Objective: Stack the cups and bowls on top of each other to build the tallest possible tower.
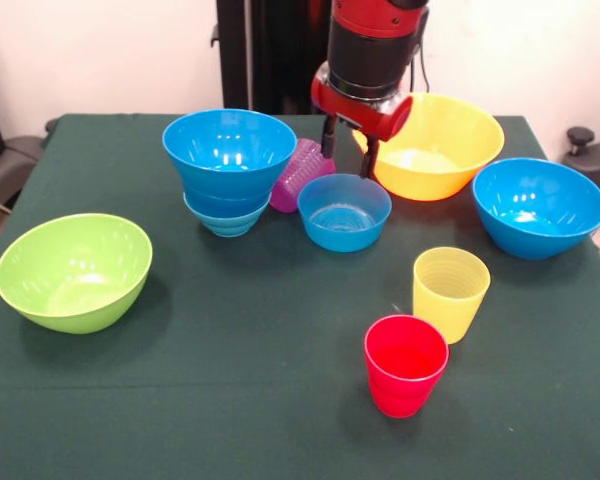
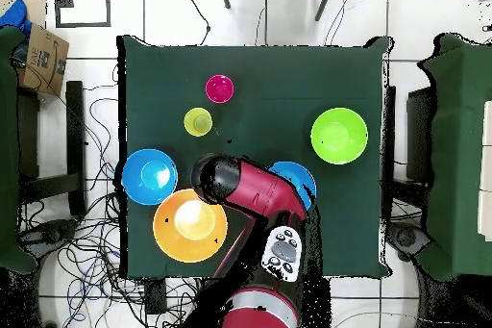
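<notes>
gripper (image 1: 349, 152) hung above small blue bowl (image 1: 344, 211), fingers apart and empty, purple cup (image 1: 301, 174) lay tipped beside blue tower (image 1: 229, 170)

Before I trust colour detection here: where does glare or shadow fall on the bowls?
Front view: white glints sit inside the stacked blue bowl, the right blue bowl and the yellow bowl; the green bowl casts a soft shadow. Overhead view: the yellow bowl's centre is washed out.
</notes>
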Robot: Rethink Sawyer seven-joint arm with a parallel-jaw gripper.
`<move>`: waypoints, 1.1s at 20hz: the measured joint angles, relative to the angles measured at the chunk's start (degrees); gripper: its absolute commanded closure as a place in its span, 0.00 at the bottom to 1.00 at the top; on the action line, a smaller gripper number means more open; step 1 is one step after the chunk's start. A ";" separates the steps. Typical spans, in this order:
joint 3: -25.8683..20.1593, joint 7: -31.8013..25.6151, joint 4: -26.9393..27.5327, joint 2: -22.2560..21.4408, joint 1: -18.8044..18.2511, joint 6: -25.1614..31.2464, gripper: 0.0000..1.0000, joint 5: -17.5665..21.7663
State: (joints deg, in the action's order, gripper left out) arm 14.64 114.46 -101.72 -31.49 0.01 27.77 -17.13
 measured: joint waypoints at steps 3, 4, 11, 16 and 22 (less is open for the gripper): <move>0.00 0.00 0.07 0.00 -0.01 -1.63 0.00 0.26; 0.00 0.00 0.12 0.00 -0.01 -2.00 0.00 0.32; 0.01 0.00 1.40 0.47 -0.01 -2.93 0.00 0.58; 0.24 0.00 3.72 1.38 -0.08 -2.93 0.00 1.76; 0.88 0.00 6.98 3.06 -0.75 -2.93 0.00 3.61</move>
State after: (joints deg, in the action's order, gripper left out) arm 15.52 114.46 -94.75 -28.43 -0.74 24.84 -13.52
